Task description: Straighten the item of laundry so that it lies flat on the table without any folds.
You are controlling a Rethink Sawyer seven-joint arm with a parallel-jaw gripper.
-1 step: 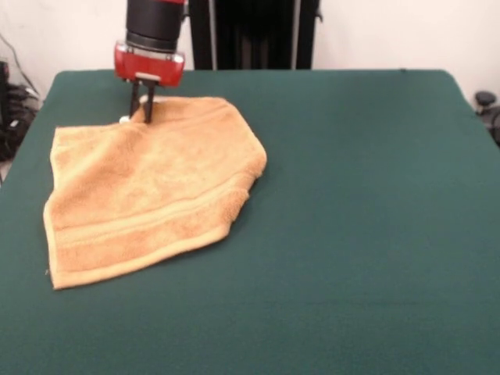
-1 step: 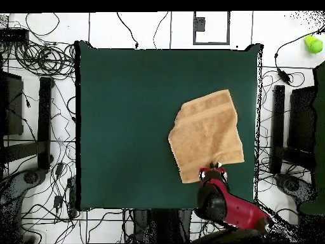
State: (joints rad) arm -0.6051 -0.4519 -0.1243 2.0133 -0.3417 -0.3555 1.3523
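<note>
- Green-clothed worktop (image 1: 359, 219), plain, carrying one item.
- Towel (image 1: 148, 191), tan-orange, lies toward the worktop's left in the front view; one side folded under, border band visible.
- Tool (image 1: 143, 116) down at towel's far edge, fingers close together, pinching the cloth.

The dark green table (image 1: 351, 234) carries one tan-orange towel (image 1: 148, 191), its right edge folded under

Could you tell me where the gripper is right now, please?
In the front view, the gripper is at the towel's far edge, upper left on the table.
</note>
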